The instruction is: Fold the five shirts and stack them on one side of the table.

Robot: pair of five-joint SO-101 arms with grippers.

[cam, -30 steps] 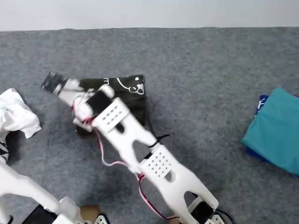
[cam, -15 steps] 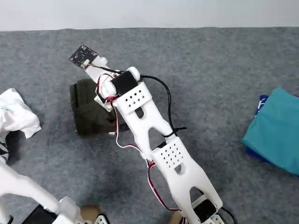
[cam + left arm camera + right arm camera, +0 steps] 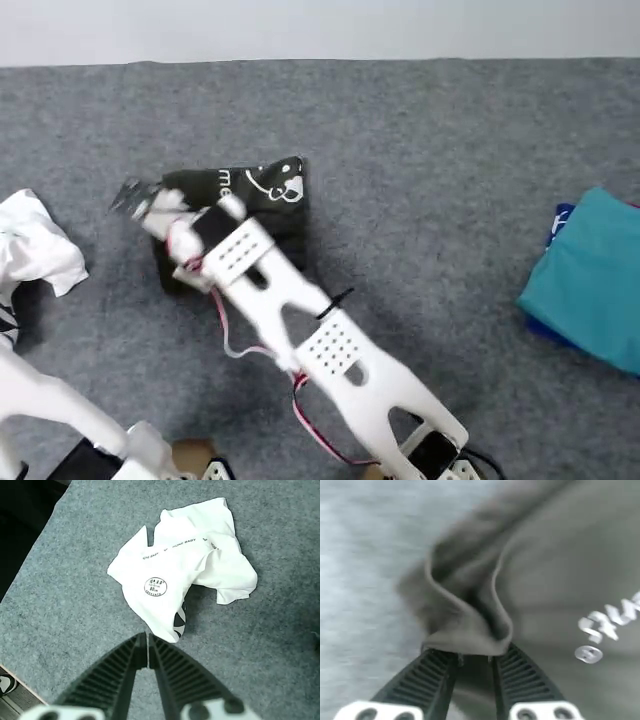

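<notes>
Dark olive shirt [image 3: 270,190] lies left of centre on the table [image 3: 450,150], w/ a fold of its edge pinched tight in the R gripper [image 3: 475,655]. L gripper [image 3: 148,640], jaws together on nothing, hangs over the crumpled white shirt [image 3: 180,570] at the left edge. Teal stack [image 3: 595,280] sits far right.

Pale wall [image 3: 320,30] at the back, dark floor [image 3: 25,510] alongside.

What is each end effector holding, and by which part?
The right end effector pinches the dark shirt by a bunched edge fold. The left end effector is shut, empty, above the white shirt.
</notes>
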